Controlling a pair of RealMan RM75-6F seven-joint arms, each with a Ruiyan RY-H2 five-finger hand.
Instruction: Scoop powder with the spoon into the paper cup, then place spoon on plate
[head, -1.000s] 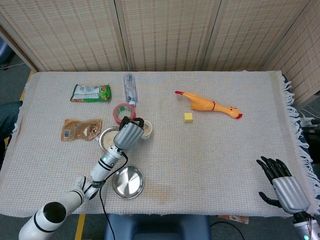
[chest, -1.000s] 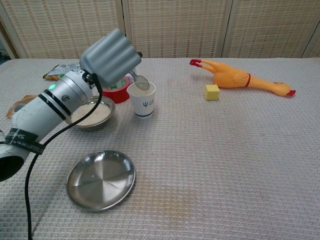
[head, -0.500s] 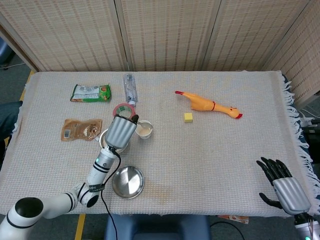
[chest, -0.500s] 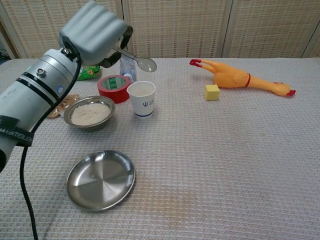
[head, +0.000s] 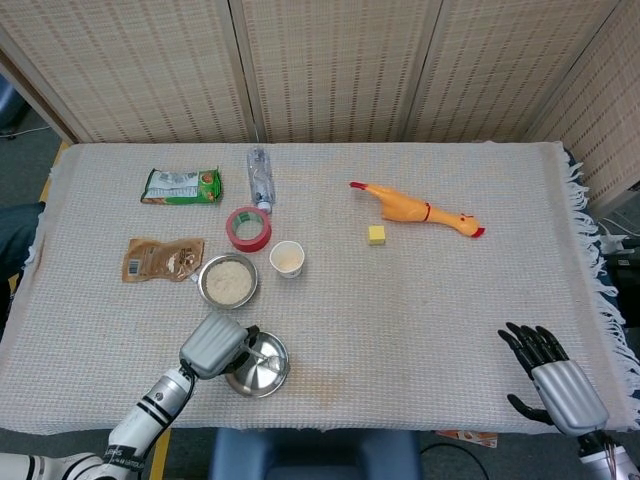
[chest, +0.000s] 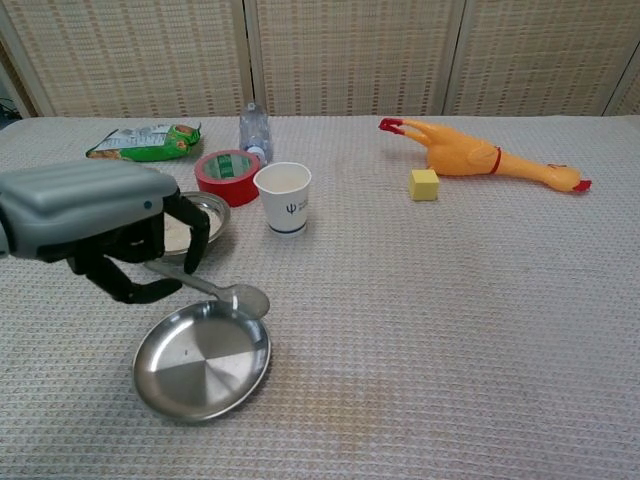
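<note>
we hold the silver metal spoon (chest: 210, 290) clamped in the left robot hand (chest: 105, 230), bowl at 4 o'clock, over the round steel plate (chest: 190, 375) rim.

grey-backed hand (chest: 110, 225), black fingers (head: 530, 345), white forearm

The left hand (chest: 100, 225) hangs low with fingers curled, while the right hand (head: 555, 385) rests with fingers spread.

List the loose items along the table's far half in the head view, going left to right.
Green packet → bottle → rubber chicken. The red tape and yellow cube overlap others in left-right position, so they are left out.
</note>
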